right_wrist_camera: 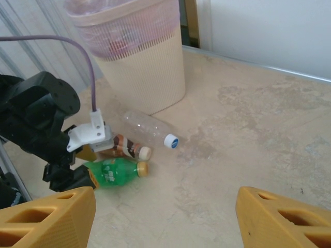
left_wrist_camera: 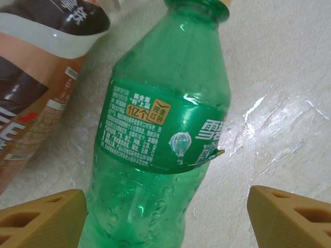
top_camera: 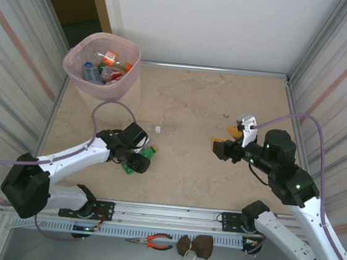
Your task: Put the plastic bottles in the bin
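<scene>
Two small things lie nearest, on the rail at the near edge: red-handled pliers (top_camera: 152,241) and a brown bundle (top_camera: 196,246). Just beyond, at near left on the table (top_camera: 226,104), the left gripper (left_wrist_camera: 165,217) is spread wide around a green bottle (left_wrist_camera: 160,119) lying on its side; one finger is close against the bottle, the other stands clear, so nothing is gripped. A brown-labelled bottle (left_wrist_camera: 31,103) lies just beside the green one, and a clear bottle (right_wrist_camera: 147,126) with a blue cap lies a little farther, toward the bin. At right, the right gripper (right_wrist_camera: 164,219) hangs above the table, wide and empty. Far left stands the beige bin (top_camera: 71,62) with its pink liner, several plastic bottles (top_camera: 105,67) already inside.
</scene>
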Available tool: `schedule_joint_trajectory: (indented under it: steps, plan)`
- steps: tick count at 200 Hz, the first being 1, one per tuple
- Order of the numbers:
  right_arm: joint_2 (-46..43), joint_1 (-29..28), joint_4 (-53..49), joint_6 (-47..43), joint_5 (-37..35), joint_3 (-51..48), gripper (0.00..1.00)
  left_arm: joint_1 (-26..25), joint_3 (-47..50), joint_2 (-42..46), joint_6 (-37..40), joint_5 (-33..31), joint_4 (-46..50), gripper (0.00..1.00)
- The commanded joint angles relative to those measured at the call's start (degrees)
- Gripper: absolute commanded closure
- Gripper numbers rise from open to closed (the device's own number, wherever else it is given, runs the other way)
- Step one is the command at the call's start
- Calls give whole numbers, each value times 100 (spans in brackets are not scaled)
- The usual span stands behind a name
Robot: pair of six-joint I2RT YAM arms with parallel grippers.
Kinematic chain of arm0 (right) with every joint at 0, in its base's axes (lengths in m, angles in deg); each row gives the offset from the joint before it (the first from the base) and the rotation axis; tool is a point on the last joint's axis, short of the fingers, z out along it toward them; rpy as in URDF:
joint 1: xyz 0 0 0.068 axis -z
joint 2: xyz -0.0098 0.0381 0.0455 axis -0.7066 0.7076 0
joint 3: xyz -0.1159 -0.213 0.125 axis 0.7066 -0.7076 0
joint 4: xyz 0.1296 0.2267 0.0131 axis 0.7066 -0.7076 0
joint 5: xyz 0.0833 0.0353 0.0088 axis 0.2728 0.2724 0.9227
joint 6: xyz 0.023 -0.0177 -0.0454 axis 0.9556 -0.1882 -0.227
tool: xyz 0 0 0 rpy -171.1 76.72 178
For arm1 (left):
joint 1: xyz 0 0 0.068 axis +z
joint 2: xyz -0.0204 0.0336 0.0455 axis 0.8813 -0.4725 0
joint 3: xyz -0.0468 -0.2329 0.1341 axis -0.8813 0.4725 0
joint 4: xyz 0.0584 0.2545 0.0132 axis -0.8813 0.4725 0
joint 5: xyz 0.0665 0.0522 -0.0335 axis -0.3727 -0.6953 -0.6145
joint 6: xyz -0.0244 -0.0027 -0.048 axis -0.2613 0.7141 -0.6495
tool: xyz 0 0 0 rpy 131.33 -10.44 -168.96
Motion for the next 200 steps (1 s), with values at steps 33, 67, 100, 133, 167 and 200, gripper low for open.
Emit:
schedule_joint_trajectory:
  steps: [33,67,100,133,167,200]
  plan:
    - [-95,24,182,58,-68,-112,29,-294,-64,-131,-444,-101,1,21]
    - [-32,26,223,41,-97,-145,29,-379,217,-215,-776,-81,-307,22]
    - [127,24,365,37,-76,-176,29,-394,413,-289,-957,-67,-530,24]
    - [375,29,475,4,-64,-181,29,-396,385,-525,-961,-8,-591,24]
    - [629,33,524,5,-86,-137,29,-396,314,-796,-897,119,-639,26]
    - [632,36,520,106,-8,-106,29,-421,235,-968,-869,177,-589,27]
